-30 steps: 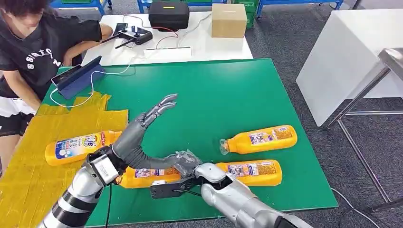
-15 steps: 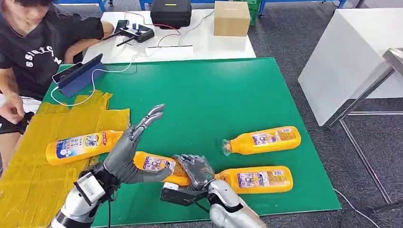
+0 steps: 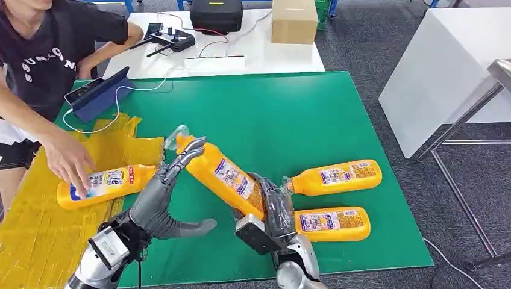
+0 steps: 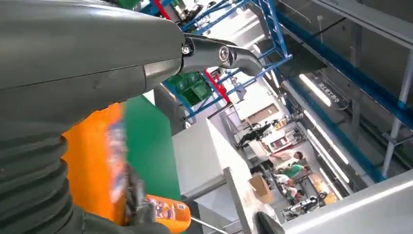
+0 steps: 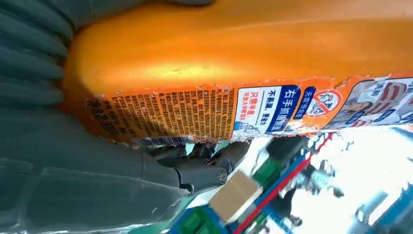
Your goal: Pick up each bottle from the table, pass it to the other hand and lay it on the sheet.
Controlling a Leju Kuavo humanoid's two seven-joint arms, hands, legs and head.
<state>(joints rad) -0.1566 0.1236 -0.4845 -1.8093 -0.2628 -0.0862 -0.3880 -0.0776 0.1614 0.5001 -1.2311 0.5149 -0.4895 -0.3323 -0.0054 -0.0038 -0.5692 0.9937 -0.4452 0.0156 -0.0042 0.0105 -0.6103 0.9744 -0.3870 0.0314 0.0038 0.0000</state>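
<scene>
My right hand grips the base of an orange bottle and holds it tilted above the green mat, its clear cap toward the far left. The bottle's label is close up in the right wrist view. My left hand is spread, and its fingertips reach the bottle's neck without closing on it. Two more orange bottles lie on the mat to the right, one behind the other. Another bottle lies on the yellow sheet at the left.
A person at the far left reaches a hand onto the bottle on the sheet. A blue tablet with a white cable lies at the mat's far left corner. A black case and a cardboard box stand on the white table behind.
My right hand has lifted the bottle off the mat and tilted it up toward my left hand. The person's hand has come down onto the bottle on the sheet.
</scene>
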